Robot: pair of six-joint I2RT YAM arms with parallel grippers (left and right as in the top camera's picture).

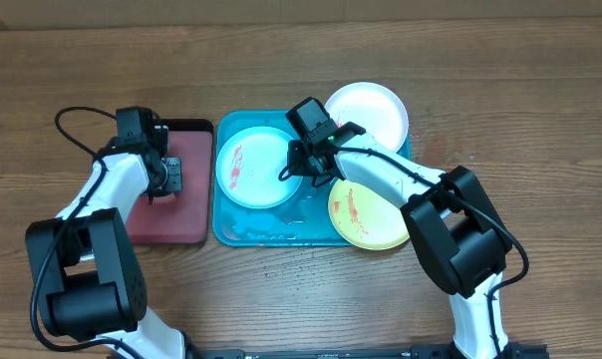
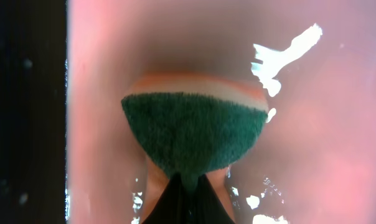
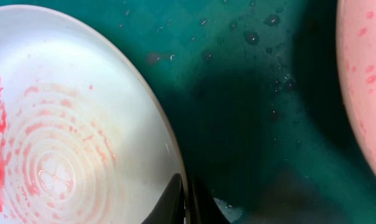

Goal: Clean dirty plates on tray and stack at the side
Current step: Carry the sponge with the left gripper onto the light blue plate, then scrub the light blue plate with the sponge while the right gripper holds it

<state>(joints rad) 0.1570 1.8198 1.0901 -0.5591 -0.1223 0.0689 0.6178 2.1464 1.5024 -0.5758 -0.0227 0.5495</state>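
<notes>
The teal tray [image 1: 281,229] lies mid-table. A light blue plate [image 1: 253,168] with red smears sits in its left half. My right gripper [image 1: 303,172] is shut on that plate's right rim; the right wrist view shows the smeared plate [image 3: 70,124] with the gripper [image 3: 187,200] pinching its edge over the wet tray floor [image 3: 250,93]. A yellow-green smeared plate [image 1: 369,214] lies at the tray's right front. A white plate [image 1: 373,110] overlaps the tray's back right corner. My left gripper [image 1: 167,183] is shut on a green and orange sponge [image 2: 194,134], its tips [image 2: 188,190] nipping the sponge's near end.
A smaller pinkish-red tray [image 1: 176,221] with a dark rim lies left of the teal tray, and the sponge rests on it. Water drops dot the teal tray's front. In the right wrist view the edge of the other smeared plate [image 3: 368,81] shows at the right.
</notes>
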